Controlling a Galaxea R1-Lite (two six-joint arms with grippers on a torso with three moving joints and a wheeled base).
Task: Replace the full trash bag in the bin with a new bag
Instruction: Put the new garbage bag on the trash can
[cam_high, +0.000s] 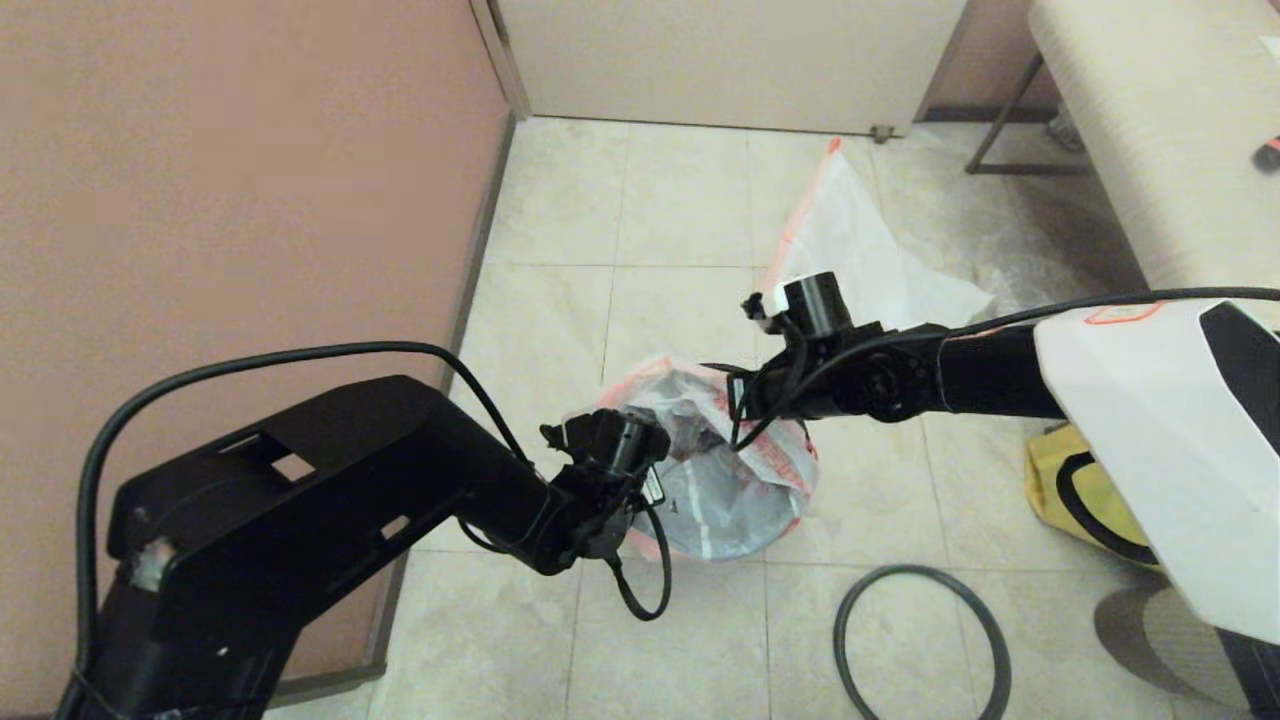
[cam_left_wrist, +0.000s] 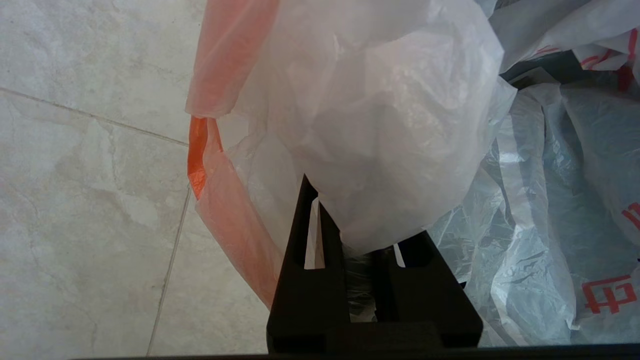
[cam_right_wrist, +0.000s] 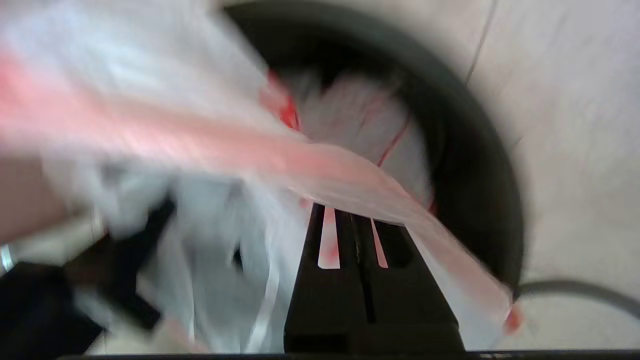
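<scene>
**Both my pincers pinch the bag at the bin's mouth**

My left gripper (cam_left_wrist: 350, 260) is pressed nearly together on a fold of the white trash bag (cam_high: 735, 480), at the near-left side of its mouth, just inside the orange-red hem (cam_left_wrist: 220, 220). My right gripper (cam_right_wrist: 357, 220) is pressed together on the same hem at the bag's far-right side; the hem band runs straight across my fingertips. Between my two wrists the bag sits in the bin (cam_right_wrist: 475, 185), whose black wall shows around it in my right wrist view. Crumpled film with red print fills the inside.

On the tiled floor (cam_high: 560, 300) a second white bag (cam_high: 860, 250) lies flat beyond the bin, well apart. The dark grey ring (cam_high: 920, 640) lies on the floor near the bin's right side, and a yellow tote (cam_high: 1080, 490) rests beside it under my right arm.
</scene>
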